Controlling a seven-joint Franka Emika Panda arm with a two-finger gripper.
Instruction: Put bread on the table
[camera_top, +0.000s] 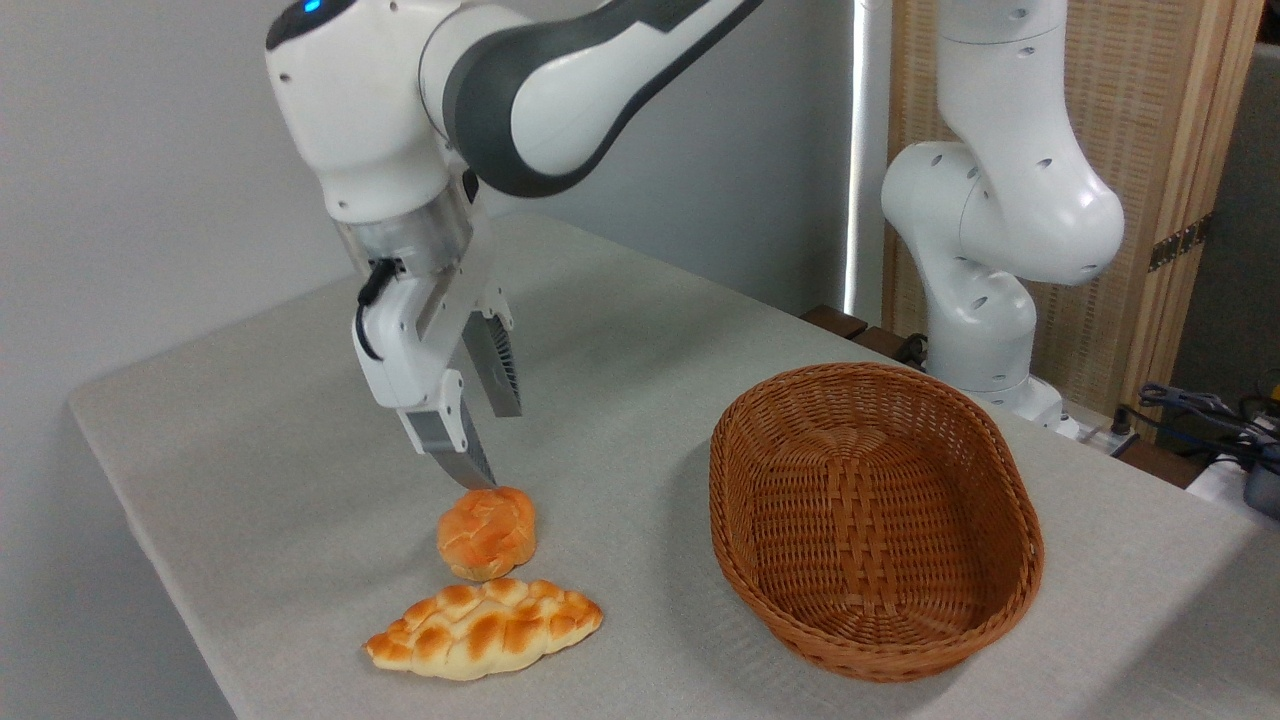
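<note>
While the bread (486, 532) lies on the table (620, 340), the end effector (492, 445) hangs angled above, parted, empty.

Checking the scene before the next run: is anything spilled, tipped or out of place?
Nothing stands out. The bread and braided loaf lie intact on the table; the basket sits upright, empty.

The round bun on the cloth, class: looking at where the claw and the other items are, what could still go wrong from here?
1. The open claw hangs just above the bun; one fingertip looks almost on its top, so lifting away could nudge or roll it.
2. The bun lies right beside the braided loaf, so a knock might shove both.
3. Both sit toward the table's left edge.
</note>
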